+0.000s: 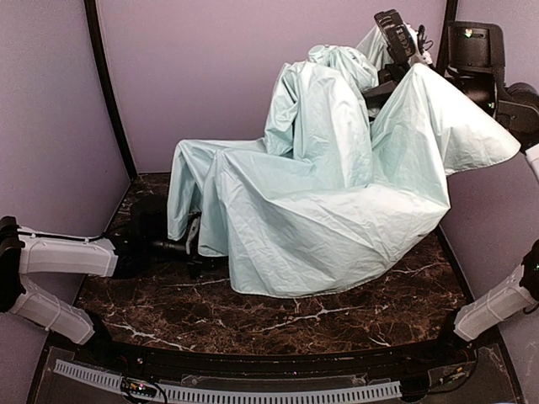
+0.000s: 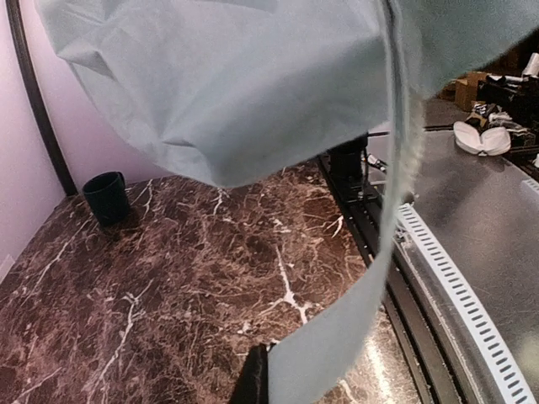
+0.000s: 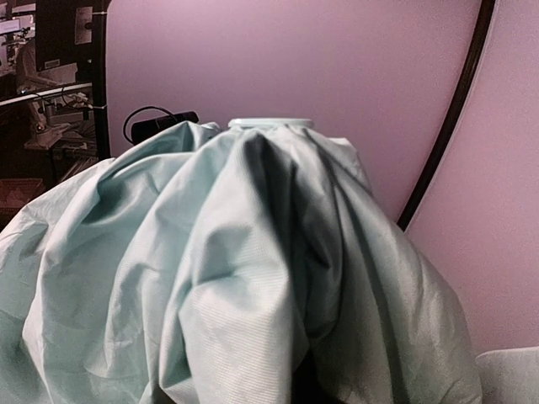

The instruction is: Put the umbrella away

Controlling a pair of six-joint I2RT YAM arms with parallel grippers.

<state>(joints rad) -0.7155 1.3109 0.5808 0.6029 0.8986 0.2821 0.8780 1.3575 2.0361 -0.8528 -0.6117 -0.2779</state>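
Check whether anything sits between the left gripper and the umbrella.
Nothing visible. The umbrella canopy hangs right at the left gripper, a strip of fabric running down to it. The mug stands well aside.

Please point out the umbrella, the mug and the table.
umbrella (image 1: 320, 210), top view, on the draped cloth.
mug (image 2: 107, 198), left wrist view, on its side wall.
table (image 1: 295, 324), top view, on bare marble.

Umbrella (image 1: 320, 210): canopy was pale mint woven cloth, matt, creased. Table (image 1: 337, 324): top was dark marble-look, white-veined, glossy. Mug (image 2: 107, 198): was dark, smooth, faintly shiny.
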